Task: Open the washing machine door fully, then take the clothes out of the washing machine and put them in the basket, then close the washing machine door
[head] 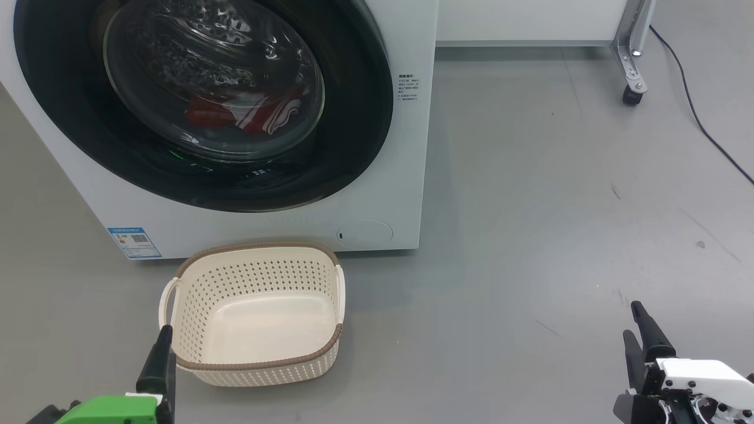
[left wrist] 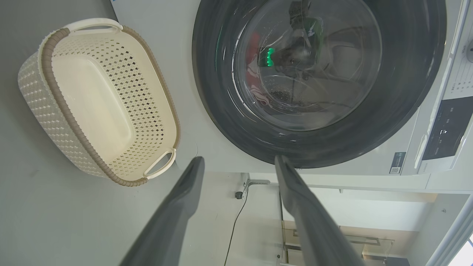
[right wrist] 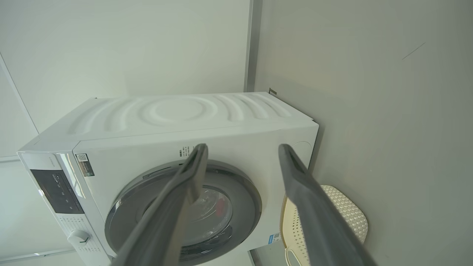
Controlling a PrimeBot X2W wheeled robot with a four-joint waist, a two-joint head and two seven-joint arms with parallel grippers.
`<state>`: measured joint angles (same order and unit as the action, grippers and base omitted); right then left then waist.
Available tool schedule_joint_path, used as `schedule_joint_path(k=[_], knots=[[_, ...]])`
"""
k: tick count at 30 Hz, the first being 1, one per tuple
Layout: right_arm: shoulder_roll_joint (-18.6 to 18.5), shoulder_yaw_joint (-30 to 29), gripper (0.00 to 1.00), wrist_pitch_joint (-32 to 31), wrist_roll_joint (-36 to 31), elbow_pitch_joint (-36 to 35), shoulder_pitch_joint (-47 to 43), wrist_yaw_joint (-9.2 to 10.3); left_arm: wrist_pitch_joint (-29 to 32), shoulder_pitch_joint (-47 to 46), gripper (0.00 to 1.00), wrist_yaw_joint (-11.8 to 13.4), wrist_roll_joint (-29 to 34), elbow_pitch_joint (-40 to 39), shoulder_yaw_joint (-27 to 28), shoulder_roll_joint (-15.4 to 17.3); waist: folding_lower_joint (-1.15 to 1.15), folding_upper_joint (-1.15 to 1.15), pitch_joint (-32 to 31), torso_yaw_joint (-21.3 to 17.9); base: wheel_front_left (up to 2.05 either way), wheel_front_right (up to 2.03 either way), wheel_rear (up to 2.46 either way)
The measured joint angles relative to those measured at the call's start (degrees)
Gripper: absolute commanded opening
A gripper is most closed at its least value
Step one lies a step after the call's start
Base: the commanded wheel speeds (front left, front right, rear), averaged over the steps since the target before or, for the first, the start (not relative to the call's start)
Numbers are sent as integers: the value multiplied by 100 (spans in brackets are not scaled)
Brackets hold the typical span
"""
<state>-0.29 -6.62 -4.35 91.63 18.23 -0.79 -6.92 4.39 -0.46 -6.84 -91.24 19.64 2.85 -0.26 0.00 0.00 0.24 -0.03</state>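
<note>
My left claw (left wrist: 239,158) sat low at the left with its two dark fingers spread wide, one fingertip just beside the near left corner of the basket (head: 259,245). The basket stood on the grey floor (head: 530,235) in front of the washing machine (head: 406,147), near its lower front panel, apart from it. A small blue label (head: 134,242) was stuck to the machine's lower left corner. The washing machine door (head: 353,118) lay shut against the white front, its glossy black rim ringing the bulging glass. Through that glass I saw the clothes (head: 247,115) at the bottom of the drum, red cloth with white stripes. Farther right, a metal leg on a caster (head: 633,94) and a dark cable (head: 701,118) rested on the floor. My right claw (right wrist: 244,146) hung low at the right, well apart from the machine, fingers equally wide.
</note>
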Motion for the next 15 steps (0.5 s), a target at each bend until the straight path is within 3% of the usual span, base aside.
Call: schedule_joint_path(k=[15], knots=[[-22,118,100,300,-107,-309,0,0,-297,-6,100,-1,5,-168,-90,11,0,0,1,10,0,0,0]])
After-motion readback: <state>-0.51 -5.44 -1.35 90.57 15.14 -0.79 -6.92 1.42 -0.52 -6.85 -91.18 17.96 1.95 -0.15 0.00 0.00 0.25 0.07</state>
